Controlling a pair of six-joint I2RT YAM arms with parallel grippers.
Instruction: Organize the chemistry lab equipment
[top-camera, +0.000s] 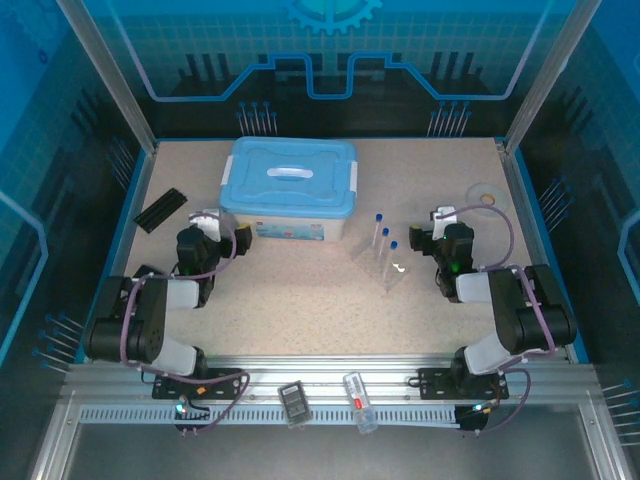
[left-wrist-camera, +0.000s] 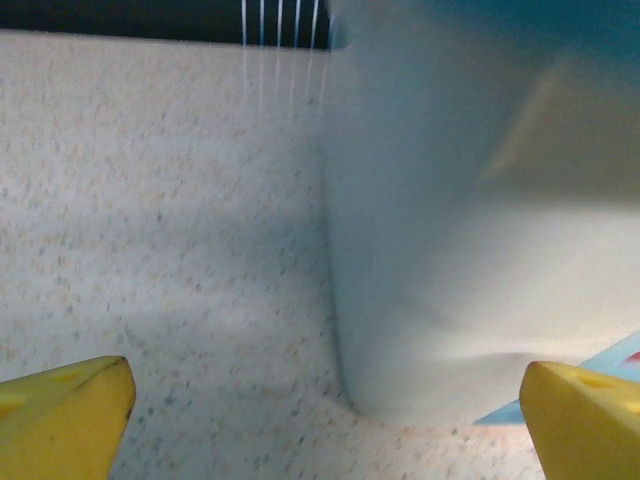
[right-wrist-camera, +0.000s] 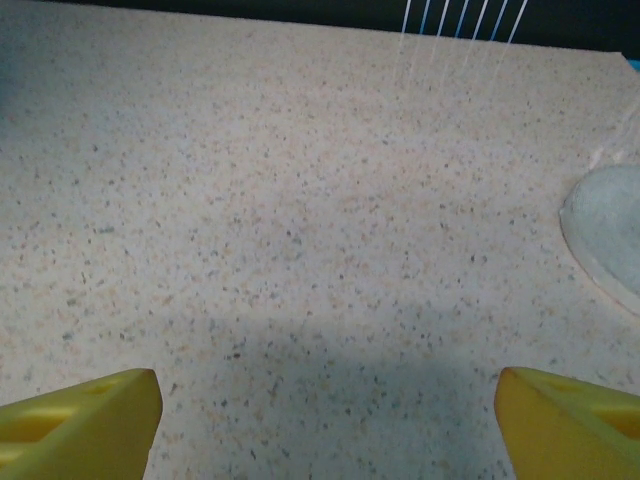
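1. The white bin with light-blue lid (top-camera: 288, 185) sits at the back of the table (top-camera: 300, 310), a little left of centre. Its lid is on, so I cannot see what is inside.
2. The small clear rack (top-camera: 386, 270) stands to the right of the bin, near it but not touching. It holds the three slim blue-capped tubes (top-camera: 385, 238), caps up in a short row. I cannot tell whether anything is in the tubes.
3. The left gripper (left-wrist-camera: 325, 425) has its jaws spread wide and grasps nothing. Its yellow fingertips (left-wrist-camera: 60, 410) hang low over the speckled top, and the bin's front left corner stands just ahead of the gap.
4. The right gripper (right-wrist-camera: 325, 430) is also released, with bare table between its jaws. It sits to the right of the rack, apart from it.
5. A pale round piece (right-wrist-camera: 605, 235) lies flat toward the back right, beyond the right gripper. I cannot tell whether it is a dish or a ring.
6. A flat black ridged strip (top-camera: 160, 208) lies left of the bin, near the table's left edge.
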